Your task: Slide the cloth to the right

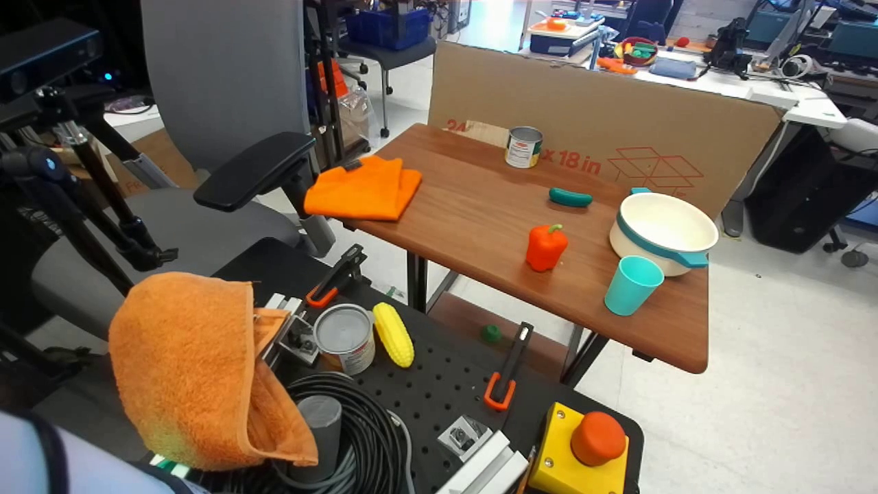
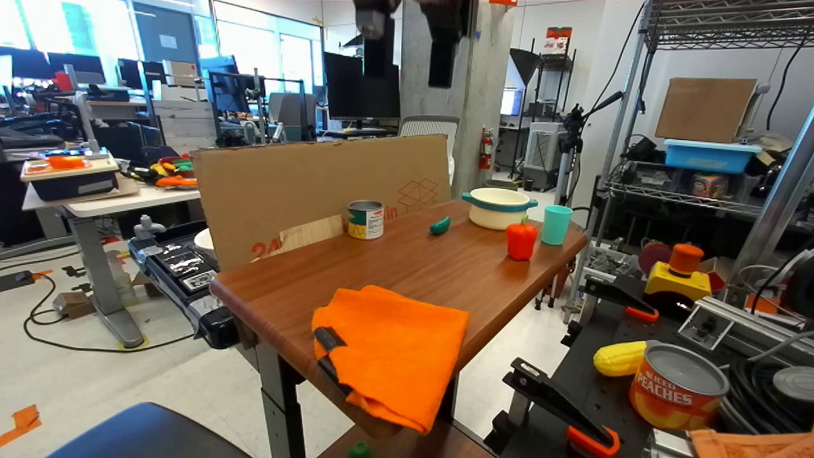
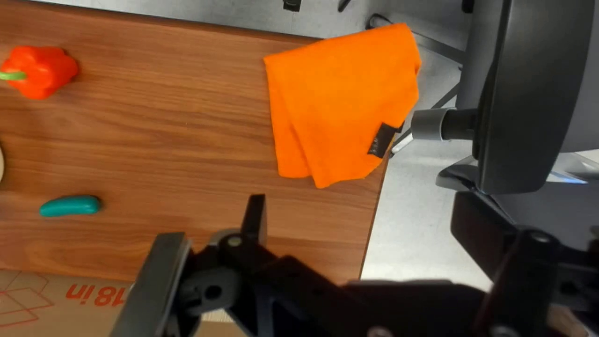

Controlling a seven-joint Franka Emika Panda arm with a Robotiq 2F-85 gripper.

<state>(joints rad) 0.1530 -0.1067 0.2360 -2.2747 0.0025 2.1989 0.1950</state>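
The folded orange cloth [image 1: 363, 191] lies flat on one end of the brown wooden table [image 1: 473, 199], partly past the table's edge. It has a small black label. The cloth also shows in an exterior view [image 2: 397, 353] and in the wrist view [image 3: 344, 103]. My gripper [image 2: 409, 67] hangs high above the table, apart from the cloth. In the wrist view the fingers of the gripper [image 3: 360, 220] are spread wide with nothing between them, and the cloth lies ahead of them.
On the table stand a can [image 1: 524, 147], a green cucumber [image 1: 570, 197], a red pepper [image 1: 546, 248], a teal cup [image 1: 632, 287] and a cream pot [image 1: 664, 232]. A cardboard sheet [image 2: 318, 184] borders one long side. A chair armrest [image 3: 533, 93] is near the cloth. Another orange towel [image 1: 182, 367] hangs near the arm's base.
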